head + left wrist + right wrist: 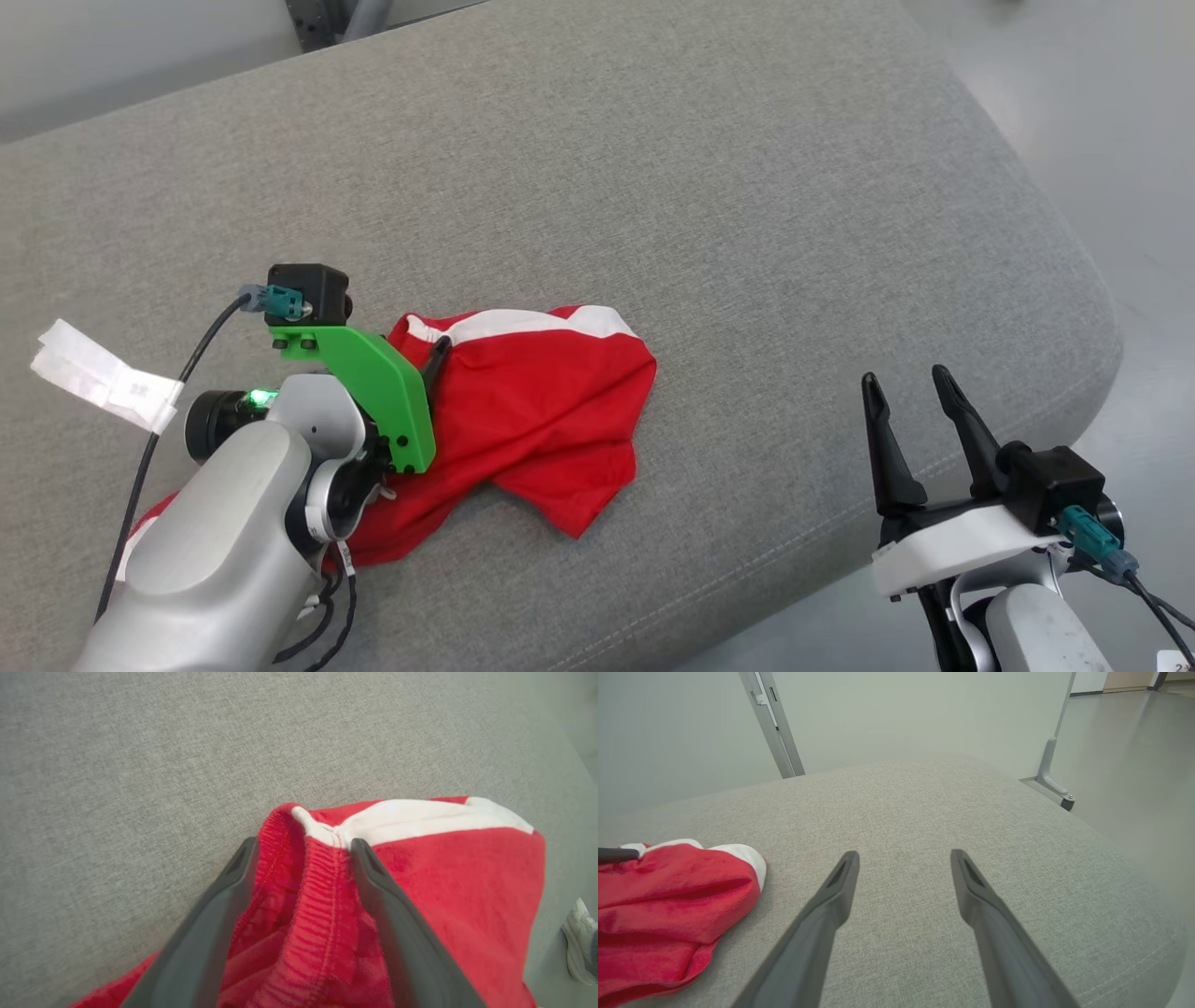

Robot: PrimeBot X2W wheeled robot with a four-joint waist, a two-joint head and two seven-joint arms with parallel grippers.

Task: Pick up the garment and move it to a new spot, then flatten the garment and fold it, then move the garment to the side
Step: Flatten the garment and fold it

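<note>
Grey woven fabric covers the padded surface [747, 187], and the red garment [532, 411] lies crumpled on its near-left part, one end tucked out of sight under the left forearm.

The left gripper [304, 843] is wide open and holds nothing. Its two fingers straddle the ribbed waistband [322, 891], just short of the white stripe [420, 819]. The right gripper [904, 375] is just as wide open and also empty, hovering over bare fabric at the near-right corner, well apart from the cloth.

The main risk, as I judge it, is a shallow bite. If the left jaws close on the top ridge of the elastic alone, the waistband could slip free on the lift. A single-point hold would also leave the rest hanging bunched — harder to flatten afterwards. The hidden end lies well back from the front edge, so dragging rather than lifting is unlikely to pull it over.
</note>
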